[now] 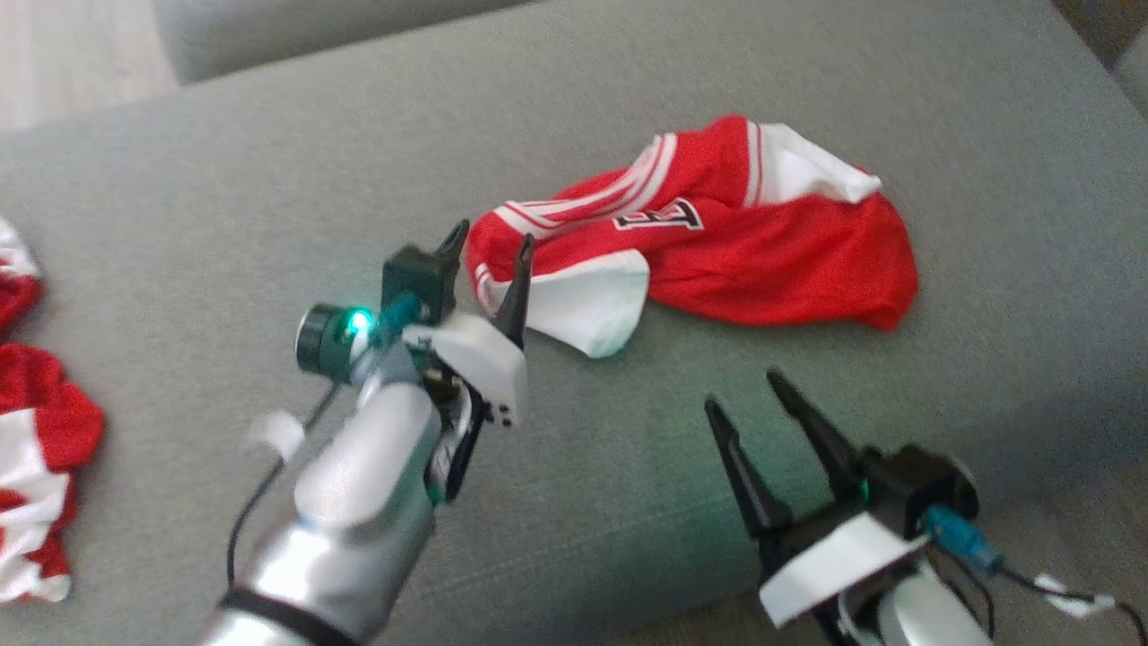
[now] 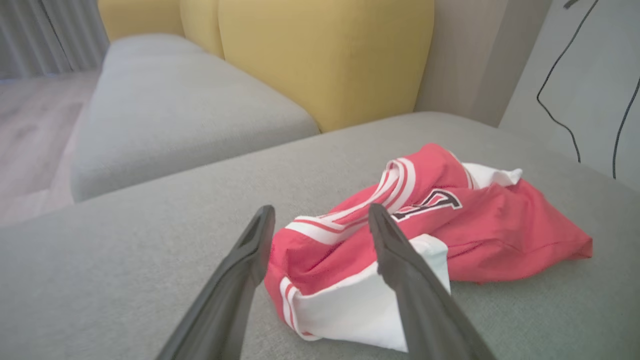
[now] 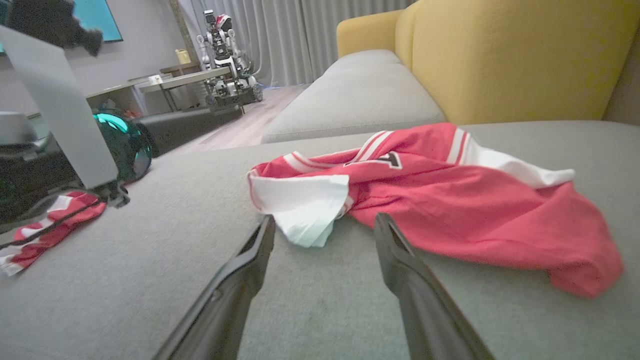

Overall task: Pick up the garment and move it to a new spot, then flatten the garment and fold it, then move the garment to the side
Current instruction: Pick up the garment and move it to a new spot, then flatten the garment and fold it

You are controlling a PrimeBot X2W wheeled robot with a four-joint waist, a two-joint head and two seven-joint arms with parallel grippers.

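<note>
The garment [image 1: 717, 242] is a red jersey with white trim and a dark letter patch, lying crumpled on the grey sofa seat [image 1: 269, 179]. My left gripper [image 1: 493, 240] hovers at the jersey's left end, fingers apart over its red and white edge, holding nothing. In the left wrist view that gripper [image 2: 321, 215] frames the garment [image 2: 450, 220], with a white panel by the right finger. My right gripper [image 1: 744, 393] stands open on the near side of the jersey, short of the cloth. The right wrist view shows it [image 3: 325, 222] just before the garment [image 3: 450, 200].
More red and white clothes [image 1: 36, 422] lie at the seat's left edge, also seen as clothes [image 3: 55, 220] under my left arm [image 3: 50, 115]. A yellow backrest [image 2: 325, 60] rises behind the seat. A second grey cushion [image 2: 175, 110] lies beyond.
</note>
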